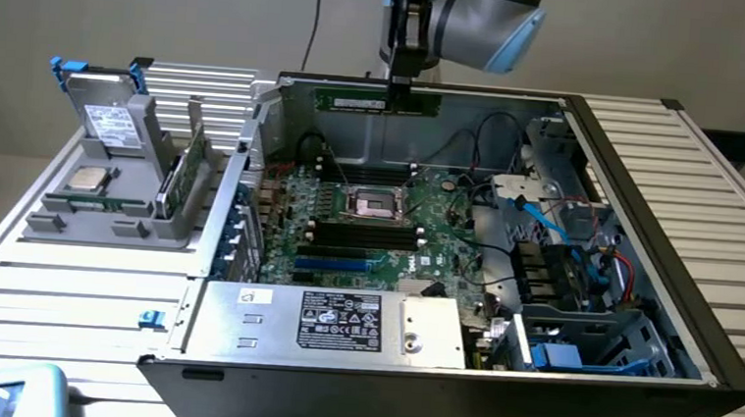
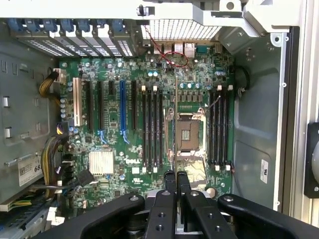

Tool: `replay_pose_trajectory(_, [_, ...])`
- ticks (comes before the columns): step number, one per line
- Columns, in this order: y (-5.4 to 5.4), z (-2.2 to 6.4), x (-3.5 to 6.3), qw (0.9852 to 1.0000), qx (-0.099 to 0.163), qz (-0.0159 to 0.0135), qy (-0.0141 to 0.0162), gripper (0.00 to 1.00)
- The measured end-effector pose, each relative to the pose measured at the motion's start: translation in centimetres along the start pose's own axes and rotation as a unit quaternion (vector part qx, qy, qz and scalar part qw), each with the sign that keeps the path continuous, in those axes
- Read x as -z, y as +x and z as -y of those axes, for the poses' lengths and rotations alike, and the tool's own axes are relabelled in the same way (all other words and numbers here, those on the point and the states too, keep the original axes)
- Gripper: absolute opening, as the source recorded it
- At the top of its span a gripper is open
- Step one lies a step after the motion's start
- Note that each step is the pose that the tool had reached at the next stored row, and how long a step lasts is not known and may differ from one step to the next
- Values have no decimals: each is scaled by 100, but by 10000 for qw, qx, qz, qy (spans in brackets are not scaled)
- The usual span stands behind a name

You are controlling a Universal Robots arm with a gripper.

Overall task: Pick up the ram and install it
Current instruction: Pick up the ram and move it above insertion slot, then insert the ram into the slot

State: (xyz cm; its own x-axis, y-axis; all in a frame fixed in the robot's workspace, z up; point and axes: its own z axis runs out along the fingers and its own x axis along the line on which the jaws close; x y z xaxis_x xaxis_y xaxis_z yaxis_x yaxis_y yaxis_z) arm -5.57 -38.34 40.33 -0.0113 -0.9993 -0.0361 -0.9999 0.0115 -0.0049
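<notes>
Exterior view: ram [image 1: 353, 100] at top centre of frame, level, above the open computer case [image 1: 639, 203]. Gripper [image 1: 403, 91] is clamped narrow on its upper edge. Wrist view: ram edge-on between the fingertips [image 2: 171, 175], motherboard [image 2: 114, 149] beneath.

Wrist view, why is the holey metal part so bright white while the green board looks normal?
Wrist view: the pale vent grille catches light and glares; the motherboard is evenly lit; the black hand looks dark. Exterior view: the ram the hand grips is lit, the case interior at the exterior view's right is shadowed.
</notes>
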Motion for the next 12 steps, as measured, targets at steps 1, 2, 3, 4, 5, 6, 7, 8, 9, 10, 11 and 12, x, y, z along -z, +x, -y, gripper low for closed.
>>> replay_pose_trajectory(1, [0, 0, 0, 10000, 0, 0, -2, 13])
replay_pose_trajectory(2, [0, 0, 0, 10000, 0, 0, -4, 13])
replay_pose_trajectory(3, [0, 0, 0, 10000, 0, 0, -4, 13])
replay_pose_trajectory(4, [0, 0, 0, 10000, 0, 0, -5, 13])
replay_pose_trajectory(5, [0, 0, 0, 10000, 0, 0, -5, 13])
replay_pose_trajectory(6, [0, 0, 0, 10000, 0, 0, -6, 13])
replay_pose_trajectory(7, [0, 0, 0, 10000, 0, 0, -6, 13])
replay_pose_trajectory(8, [0, 0, 0, 10000, 0, 0, -6, 13])
replay_pose_trajectory(9, [0, 0, 0, 10000, 0, 0, -7, 13])
replay_pose_trajectory(10, [0, 0, 0, 10000, 0, 0, -7, 13])
replay_pose_trajectory(11, [0, 0, 0, 10000, 0, 0, -8, 13])
replay_pose_trajectory(12, [0, 0, 0, 10000, 0, 0, -8, 13])
